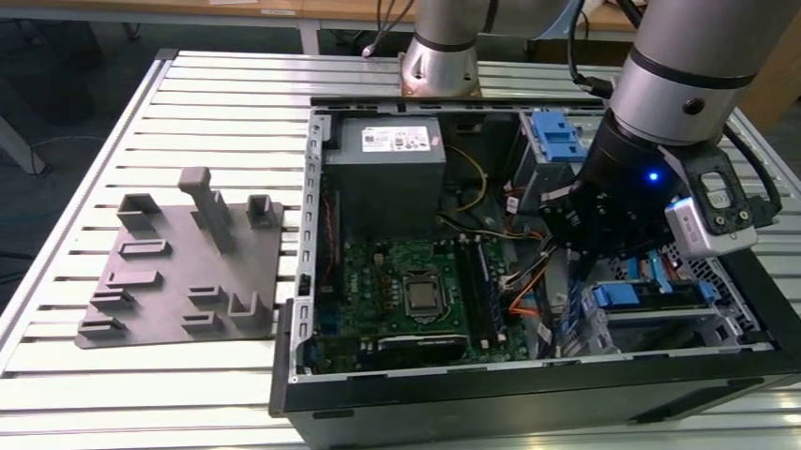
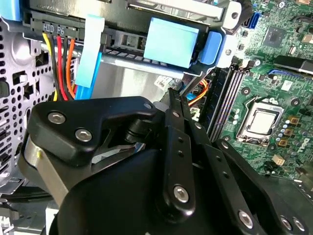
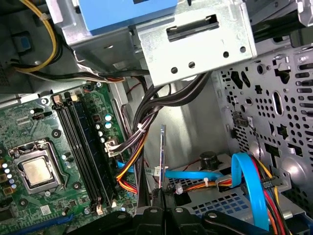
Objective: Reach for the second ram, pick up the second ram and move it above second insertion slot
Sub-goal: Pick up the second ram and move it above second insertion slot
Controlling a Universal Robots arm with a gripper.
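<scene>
gripper [image 3: 161, 193] | clamped on second ram [image 3: 162, 156], held edge-on near memory slots [image 3: 80, 147] | judged light, stiff, fragile; best gripped by edges

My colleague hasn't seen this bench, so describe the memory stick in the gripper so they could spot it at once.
Find the open computer case; the gripper hangs inside it, beside the motherboard. The second ram sticks out from between its fingertips in the first wrist view: thin, flat and rigid, unlike the bundled cables around it.
</scene>
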